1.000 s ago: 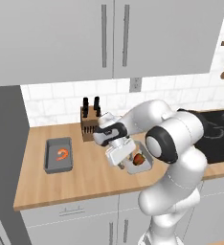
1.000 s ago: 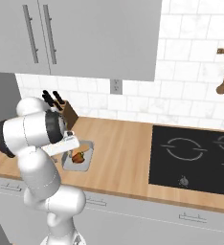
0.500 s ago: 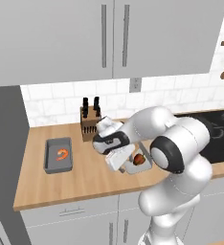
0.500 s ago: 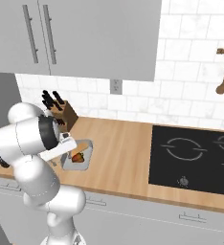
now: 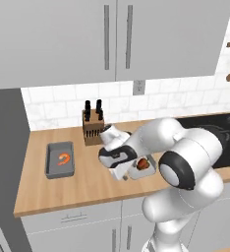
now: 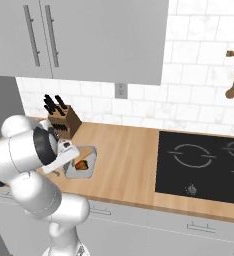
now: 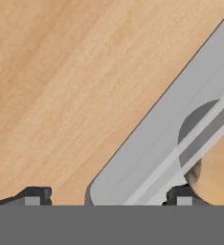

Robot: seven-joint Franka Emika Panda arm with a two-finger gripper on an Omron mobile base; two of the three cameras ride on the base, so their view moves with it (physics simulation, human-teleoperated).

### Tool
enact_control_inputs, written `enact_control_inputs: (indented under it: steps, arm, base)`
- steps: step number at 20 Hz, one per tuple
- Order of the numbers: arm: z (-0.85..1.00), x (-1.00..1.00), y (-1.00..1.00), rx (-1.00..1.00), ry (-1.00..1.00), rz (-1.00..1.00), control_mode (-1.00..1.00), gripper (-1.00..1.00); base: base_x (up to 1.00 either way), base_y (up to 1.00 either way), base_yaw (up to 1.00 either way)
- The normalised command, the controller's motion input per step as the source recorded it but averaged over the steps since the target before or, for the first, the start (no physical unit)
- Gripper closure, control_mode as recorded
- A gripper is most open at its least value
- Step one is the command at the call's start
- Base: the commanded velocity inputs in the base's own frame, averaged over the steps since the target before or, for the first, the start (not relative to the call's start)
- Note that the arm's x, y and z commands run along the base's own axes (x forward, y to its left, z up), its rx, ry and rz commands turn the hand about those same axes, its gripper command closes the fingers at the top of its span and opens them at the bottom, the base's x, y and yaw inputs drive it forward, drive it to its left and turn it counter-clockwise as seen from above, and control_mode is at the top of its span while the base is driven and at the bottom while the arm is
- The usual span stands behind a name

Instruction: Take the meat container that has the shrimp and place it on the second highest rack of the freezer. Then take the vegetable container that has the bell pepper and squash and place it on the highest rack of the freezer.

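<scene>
The gripper (image 7: 106, 195) has moved down, fingers wide and empty; the vegetable container's (image 7: 162, 139) rim runs diagonally between them, contents cropped.

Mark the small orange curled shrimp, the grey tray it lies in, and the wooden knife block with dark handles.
shrimp (image 5: 64, 158), left base view, middle of its curled body.
grey tray (image 5: 49, 160), left base view, left rim.
knife block (image 5: 92, 132), left base view, front wooden face.

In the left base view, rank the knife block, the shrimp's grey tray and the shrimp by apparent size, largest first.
1. Grey tray
2. Knife block, close to the tray and set farther back, so this ranking is unsure
3. Shrimp, clearly smallest, lying inside the tray
</scene>
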Motion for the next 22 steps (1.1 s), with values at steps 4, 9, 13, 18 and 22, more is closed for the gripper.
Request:
enact_control_inputs:
  steps: [4,9,13,18,22]
  arm:
    - [-0.7,-0.01,0.08,0.0,0.0,0.03,-1.0,-1.0]
    - [-0.95,0.01,0.0,0.0,0.06,0.0,-1.0,-1.0]
    - [-1.0,0.0,0.06,0.0,0.15,0.0,-1.0,1.0]
    - [-1.0,-0.24,0.09,0.0,0.08,0.0,-1.0,1.0]
    - [-0.96,-0.64,0.04,0.0,0.0,0.0,-1.0,1.0]
  base:
    - [0.0,0.0,0.0]
    - [0.0,0.0,0.0]
    - [0.0,0.0,0.0]
    - [0.0,0.0,0.0]
    - [0.0,0.0,0.0]
